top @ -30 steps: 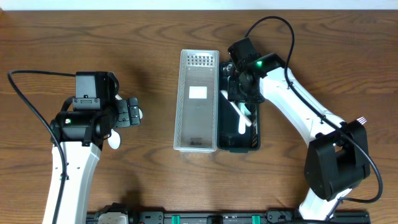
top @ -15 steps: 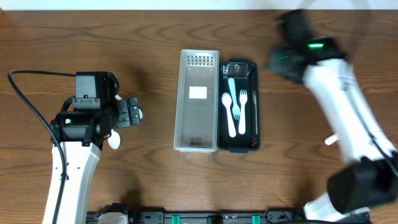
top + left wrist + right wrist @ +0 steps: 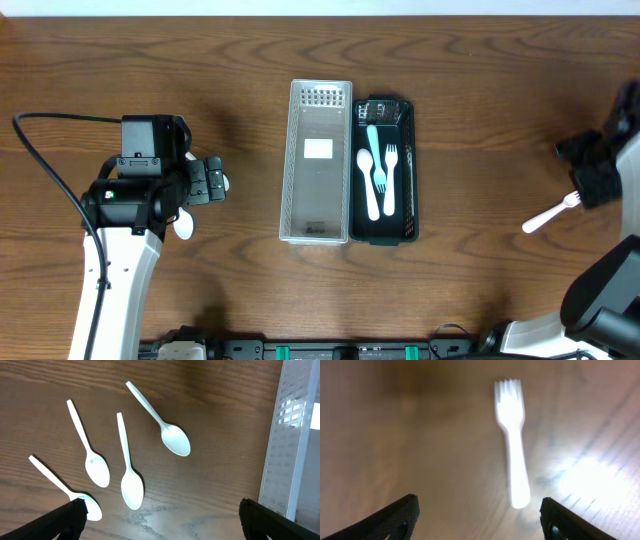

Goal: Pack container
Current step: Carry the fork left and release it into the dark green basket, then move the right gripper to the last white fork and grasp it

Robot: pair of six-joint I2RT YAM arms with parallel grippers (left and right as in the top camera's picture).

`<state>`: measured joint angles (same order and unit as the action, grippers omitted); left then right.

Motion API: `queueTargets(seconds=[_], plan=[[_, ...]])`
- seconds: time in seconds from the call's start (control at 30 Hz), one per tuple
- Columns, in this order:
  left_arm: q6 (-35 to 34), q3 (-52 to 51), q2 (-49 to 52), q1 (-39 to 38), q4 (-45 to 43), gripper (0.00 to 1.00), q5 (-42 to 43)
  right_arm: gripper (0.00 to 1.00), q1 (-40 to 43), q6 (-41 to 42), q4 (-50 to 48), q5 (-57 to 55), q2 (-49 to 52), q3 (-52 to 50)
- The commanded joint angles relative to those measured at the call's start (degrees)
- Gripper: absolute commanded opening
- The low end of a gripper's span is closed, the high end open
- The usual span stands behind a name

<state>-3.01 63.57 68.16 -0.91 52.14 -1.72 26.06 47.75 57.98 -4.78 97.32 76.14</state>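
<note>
A black tray (image 3: 383, 232) at the table's middle holds white and teal cutlery (image 3: 378, 178). A clear ribbed container (image 3: 318, 160) stands against its left side and also shows in the left wrist view (image 3: 290, 450). My left gripper (image 3: 212, 182) is open and empty over several white spoons (image 3: 131, 487) lying on the table left of the clear container. My right gripper (image 3: 590, 172) is at the far right edge, open and empty (image 3: 477, 520). A white fork (image 3: 548, 213) lies on the table below it and shows blurred in the right wrist view (image 3: 512, 445).
The wooden table (image 3: 480, 120) carries nothing else in view. The left arm's cable (image 3: 40, 160) loops out at the far left. The right arm's base stands at the lower right corner (image 3: 600, 310).
My right arm has swung from over the black tray to the far right edge, above the white fork. The cutlery lies uncovered in the tray. The left arm has not moved.
</note>
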Motion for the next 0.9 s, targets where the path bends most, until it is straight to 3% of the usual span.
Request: queueTargets(seconds=[0.0,0.37,0.87], plan=[[-0.31,0.79,0.33,-0.02,0.04,0.99,-0.44,0.80,4.68,0.85,-3.54,0.31,0.20,-5.55],[-0.31,0.79,0.33,-0.02,0.09,0.99,-0.44,0.80,8.79,-5.62,-15.32,0.31,0.31,-14.93],[-0.31,0.79,0.33,-0.02,0.07,0.99,-0.44,0.75,6.84,-8.26,-16.48,0.33,7.76,-14.08]])
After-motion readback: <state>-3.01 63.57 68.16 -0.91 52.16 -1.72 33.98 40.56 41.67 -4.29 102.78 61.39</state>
